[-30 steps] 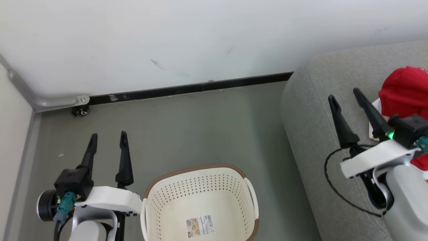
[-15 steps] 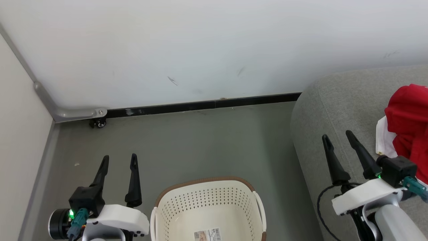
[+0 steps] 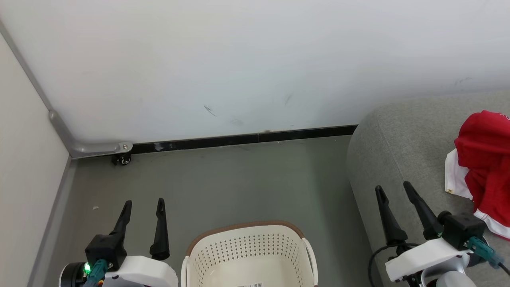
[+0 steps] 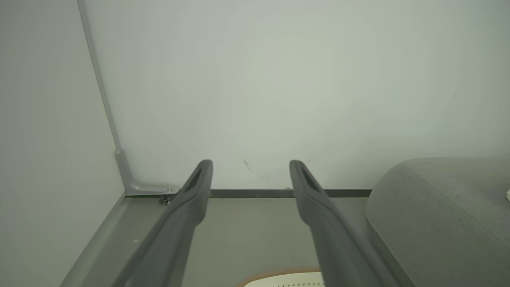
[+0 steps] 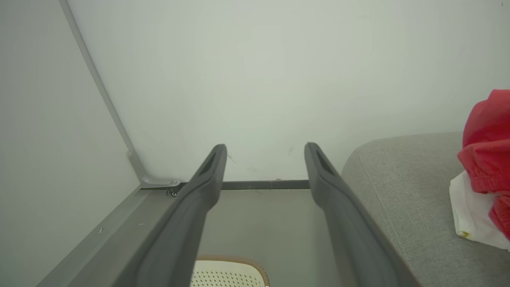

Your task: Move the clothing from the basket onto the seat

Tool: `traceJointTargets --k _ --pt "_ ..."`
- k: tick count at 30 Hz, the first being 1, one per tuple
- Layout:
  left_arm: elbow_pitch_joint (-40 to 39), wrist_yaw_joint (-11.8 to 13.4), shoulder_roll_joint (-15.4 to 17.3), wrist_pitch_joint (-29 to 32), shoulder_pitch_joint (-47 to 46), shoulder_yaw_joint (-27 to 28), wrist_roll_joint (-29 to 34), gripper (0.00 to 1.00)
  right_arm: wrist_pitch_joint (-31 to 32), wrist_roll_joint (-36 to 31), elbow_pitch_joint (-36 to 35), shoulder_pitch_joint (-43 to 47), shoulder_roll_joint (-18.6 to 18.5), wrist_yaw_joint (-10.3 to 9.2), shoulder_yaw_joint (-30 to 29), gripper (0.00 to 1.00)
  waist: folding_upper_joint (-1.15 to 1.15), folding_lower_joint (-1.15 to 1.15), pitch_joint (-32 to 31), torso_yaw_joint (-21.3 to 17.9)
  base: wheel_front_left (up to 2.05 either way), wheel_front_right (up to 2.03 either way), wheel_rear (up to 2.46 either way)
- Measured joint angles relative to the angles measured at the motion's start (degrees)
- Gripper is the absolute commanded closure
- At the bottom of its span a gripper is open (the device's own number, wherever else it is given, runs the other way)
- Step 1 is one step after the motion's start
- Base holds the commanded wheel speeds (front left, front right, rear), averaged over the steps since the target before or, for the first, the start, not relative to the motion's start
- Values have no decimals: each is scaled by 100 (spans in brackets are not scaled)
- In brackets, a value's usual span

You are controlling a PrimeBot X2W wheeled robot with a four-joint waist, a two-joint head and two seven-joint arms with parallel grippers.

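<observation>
In your head view, the red basketball clothing with white trim (image 3: 484,159) lies on the large grey fabric seat (image 3: 398,159), well right of the cream perforated plastic basket (image 3: 247,226) on the floor. Your left gripper (image 3: 144,201) and right gripper (image 3: 392,186) stand with jaws apart. In your left wrist view, the fingers spread before the wall. Your right wrist view shows the same, with the clothing at right.
</observation>
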Motion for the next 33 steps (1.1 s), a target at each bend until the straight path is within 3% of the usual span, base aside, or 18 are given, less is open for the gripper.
traceJointTargets --k 9,33 --pt "4 0 -2 0 97 41 1 0 187 -187 -250 317 259 0 -215 0 0 0 -64 -17 0 0 0" --pt "-23 12 0 0 113 164 107 0 536 -579 -966 768 466 0 -577 0 0 0 8 42 0 0 0"
